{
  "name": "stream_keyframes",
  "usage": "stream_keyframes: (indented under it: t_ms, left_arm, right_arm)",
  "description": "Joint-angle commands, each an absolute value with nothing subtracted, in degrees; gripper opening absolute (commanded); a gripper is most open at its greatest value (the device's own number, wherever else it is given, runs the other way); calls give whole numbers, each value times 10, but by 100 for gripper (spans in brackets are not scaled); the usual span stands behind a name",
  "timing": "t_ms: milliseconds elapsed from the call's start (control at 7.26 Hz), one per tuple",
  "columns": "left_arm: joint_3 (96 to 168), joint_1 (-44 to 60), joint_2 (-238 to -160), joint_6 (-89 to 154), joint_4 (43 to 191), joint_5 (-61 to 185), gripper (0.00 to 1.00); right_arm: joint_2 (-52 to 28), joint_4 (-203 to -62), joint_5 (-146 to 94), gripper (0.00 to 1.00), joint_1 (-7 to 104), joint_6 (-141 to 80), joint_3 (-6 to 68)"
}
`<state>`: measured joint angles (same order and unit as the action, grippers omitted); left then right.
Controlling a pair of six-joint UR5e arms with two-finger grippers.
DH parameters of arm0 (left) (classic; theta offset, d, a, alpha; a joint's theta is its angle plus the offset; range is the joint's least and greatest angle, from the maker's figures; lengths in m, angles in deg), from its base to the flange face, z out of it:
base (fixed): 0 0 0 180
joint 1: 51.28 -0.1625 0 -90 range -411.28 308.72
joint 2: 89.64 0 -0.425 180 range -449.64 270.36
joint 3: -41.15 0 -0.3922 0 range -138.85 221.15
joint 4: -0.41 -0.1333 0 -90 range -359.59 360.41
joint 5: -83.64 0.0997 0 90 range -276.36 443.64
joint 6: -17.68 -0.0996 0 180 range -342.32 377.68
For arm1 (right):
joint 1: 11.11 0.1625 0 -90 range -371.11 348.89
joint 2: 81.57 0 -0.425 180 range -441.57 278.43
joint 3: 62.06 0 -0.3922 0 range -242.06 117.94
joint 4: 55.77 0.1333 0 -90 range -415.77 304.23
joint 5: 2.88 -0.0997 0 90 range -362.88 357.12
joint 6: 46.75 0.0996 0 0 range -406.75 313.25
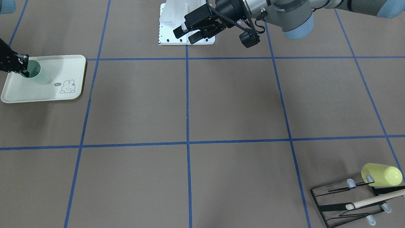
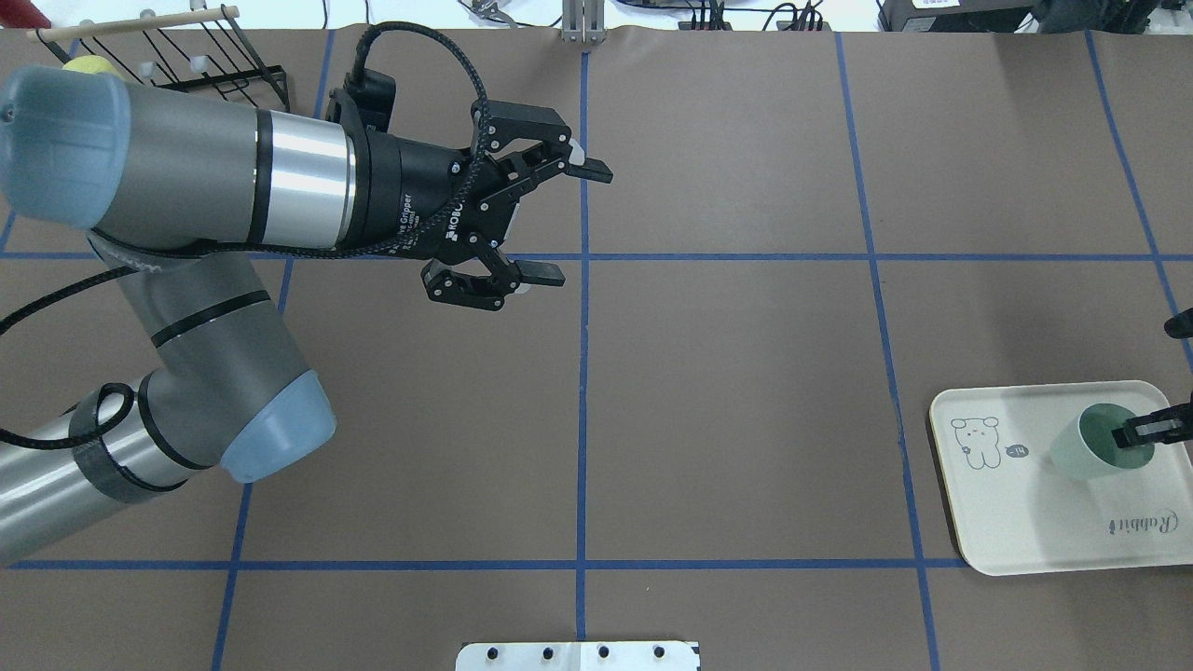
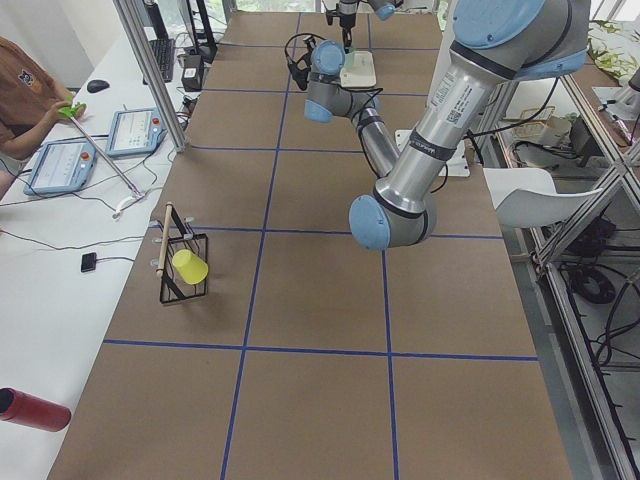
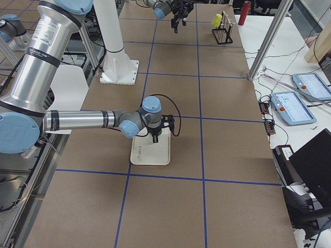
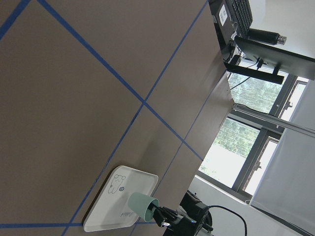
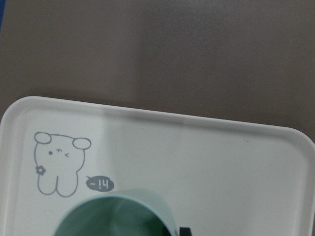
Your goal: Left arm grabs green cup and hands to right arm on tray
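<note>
The pale green cup (image 1: 39, 77) stands upright on the cream tray (image 1: 69, 63), beside the rabbit drawing. My right gripper (image 1: 24, 67) reaches down onto the cup's rim, one finger inside and one outside, shut on its wall. The overhead view shows the same: cup (image 2: 1072, 452), tray (image 2: 1025, 522), right gripper (image 2: 1145, 431). The right wrist view shows the cup's rim (image 6: 113, 216) low over the tray (image 6: 221, 157). My left gripper (image 2: 564, 224) is open and empty, in the air far from the tray, near the table's middle line (image 1: 186, 34).
A black wire rack (image 1: 341, 202) with a yellow-green cup (image 1: 381, 174) and a wooden stick stands at the far corner on my left side. The white base plate (image 1: 167, 28) lies at the robot's edge. Blue tape lines cross the brown table.
</note>
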<state>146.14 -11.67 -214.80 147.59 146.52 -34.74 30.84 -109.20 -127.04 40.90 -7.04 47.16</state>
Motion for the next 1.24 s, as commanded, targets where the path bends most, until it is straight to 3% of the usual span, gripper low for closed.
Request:
stream_keyframes:
  t_ms: [0,138,275,551,1102]
  left_arm:
    - [1461,-116,-2148,1476,1465,-348,100]
    - [1461,-116,-2148,1476,1465,-348,100]
    - [1460,-116,-2148,1476,1465,-348,100]
    - [1461,-116,-2148,1476,1462,-348,100]
    - [1461,-65,-2142,1437,1398,-428,100]
  right_arm:
    - [307,-1092,-1272,0,408,-70,467]
    - [307,-1092,-1272,7,408,-70,463]
    - [307,-1092,-1275,26,408,-70,463]
    - [306,-1091,-1278,100,410,-65,468]
    - [312,-1091,-1366,100,535,-77,492]
